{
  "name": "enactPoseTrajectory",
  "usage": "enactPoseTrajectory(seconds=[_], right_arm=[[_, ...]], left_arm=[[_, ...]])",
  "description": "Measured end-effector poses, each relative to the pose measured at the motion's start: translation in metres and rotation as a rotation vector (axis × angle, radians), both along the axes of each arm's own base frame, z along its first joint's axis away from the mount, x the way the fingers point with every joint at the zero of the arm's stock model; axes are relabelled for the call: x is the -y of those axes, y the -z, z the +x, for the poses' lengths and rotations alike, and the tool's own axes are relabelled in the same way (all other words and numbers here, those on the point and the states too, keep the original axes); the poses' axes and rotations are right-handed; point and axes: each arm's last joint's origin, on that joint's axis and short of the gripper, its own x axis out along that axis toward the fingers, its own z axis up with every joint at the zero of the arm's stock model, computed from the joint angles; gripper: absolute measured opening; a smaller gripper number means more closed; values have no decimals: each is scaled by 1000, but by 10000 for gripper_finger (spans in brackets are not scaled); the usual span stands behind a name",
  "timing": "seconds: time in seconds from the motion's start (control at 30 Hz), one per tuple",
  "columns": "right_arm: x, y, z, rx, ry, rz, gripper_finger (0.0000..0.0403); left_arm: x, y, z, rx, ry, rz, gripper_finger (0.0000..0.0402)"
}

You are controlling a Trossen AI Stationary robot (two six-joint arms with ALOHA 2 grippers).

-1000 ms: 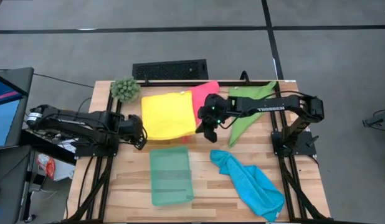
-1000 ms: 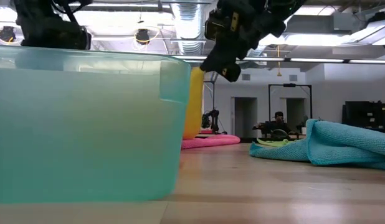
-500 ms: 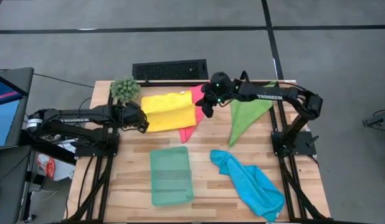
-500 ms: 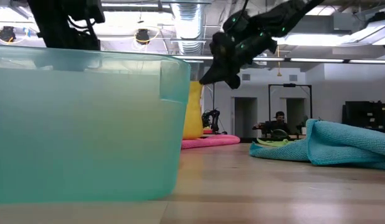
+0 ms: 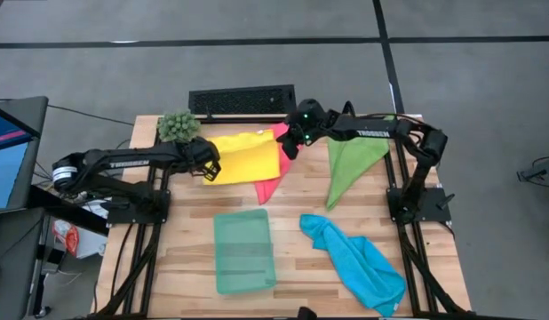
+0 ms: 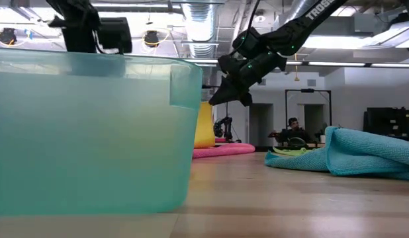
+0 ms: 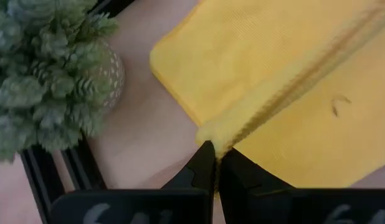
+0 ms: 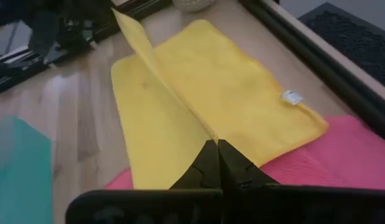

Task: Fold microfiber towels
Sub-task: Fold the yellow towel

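Observation:
The yellow towel (image 5: 243, 156) lies at the far middle of the table, on top of the pink towel (image 5: 271, 185). Its near part is raised and carried over its far part. My left gripper (image 5: 209, 170) is shut on the towel's near left corner. My right gripper (image 5: 288, 148) is shut on its near right corner. The yellow towel also shows in the low view (image 6: 204, 125), behind the tray. The green towel (image 5: 350, 164) lies at the far right. The blue towel (image 5: 354, 262) lies crumpled at the near right. My left gripper pinches the yellow towel's corner (image 7: 211, 133) between its two fingertips, coming steeply down from the table's left. The corner is lifted, and the raised edge runs from it toward my right gripper. My right gripper pinches the opposite corner (image 8: 205, 134) between its fingertips, coming from the table's right and slanting down. The cloth hangs as a sheet from the fingers, and the far half lies flat on the table.
A pale teal tray (image 5: 243, 252) stands at the near middle and fills the left of the low view (image 6: 92, 132). A spiky green plant ball (image 5: 178, 127) sits at the far left corner, close to my left gripper. A dark grille (image 5: 242, 99) lies beyond the far edge.
Both grippers have gone toward the table's far edge, each with a near corner of the yellow towel. The towel's near half has lifted and come over toward its far half, whose far edge has stayed on the table. The pink towel's near part now shows.

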Motion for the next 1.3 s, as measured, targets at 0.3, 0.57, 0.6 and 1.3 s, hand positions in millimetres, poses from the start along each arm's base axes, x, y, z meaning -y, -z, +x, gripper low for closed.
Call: enactPoseTrajectory(seconds=[0.3, 0.57, 0.6, 1.3], right_arm=[[9, 20, 4, -34, 5, 37, 0], [12, 16, 10, -11, 6, 12, 0], [14, 14, 10, -7, 11, 10, 0], [25, 37, 20, -42, 44, 54, 0]], left_arm=[[-14, 8, 4, -12, -7, -18, 0], [-10, -2, -3, 20, -1, -58, 0], [-11, -3, -4, 16, -5, -54, 0], [-19, -4, -11, 5, 23, -53, 0]])
